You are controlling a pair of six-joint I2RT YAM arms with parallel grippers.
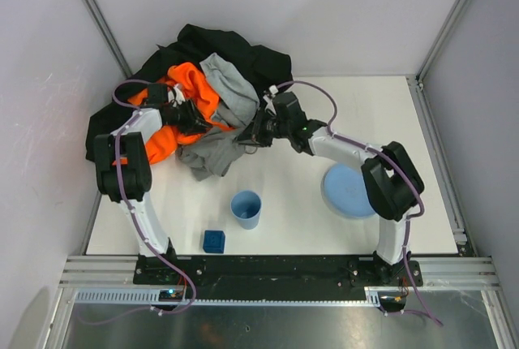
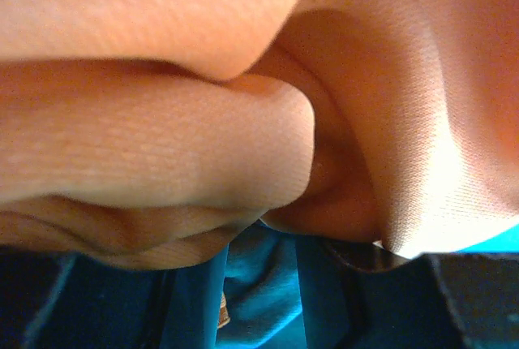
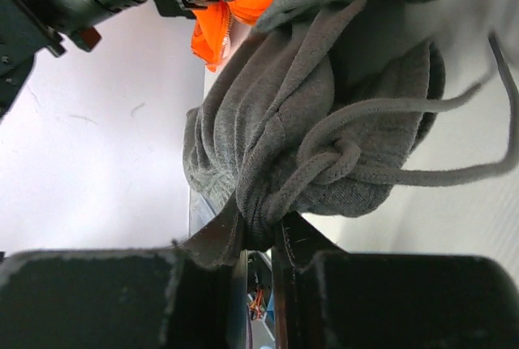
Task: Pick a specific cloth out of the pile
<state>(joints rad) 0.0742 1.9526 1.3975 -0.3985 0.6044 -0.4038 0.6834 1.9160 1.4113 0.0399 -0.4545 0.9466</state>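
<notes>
1 fold of the cloth clamped tight in the right claw, beside the pile

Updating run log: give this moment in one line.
right end effector: shut on dark grey cloth | left end effector: against orange cloth
</notes>
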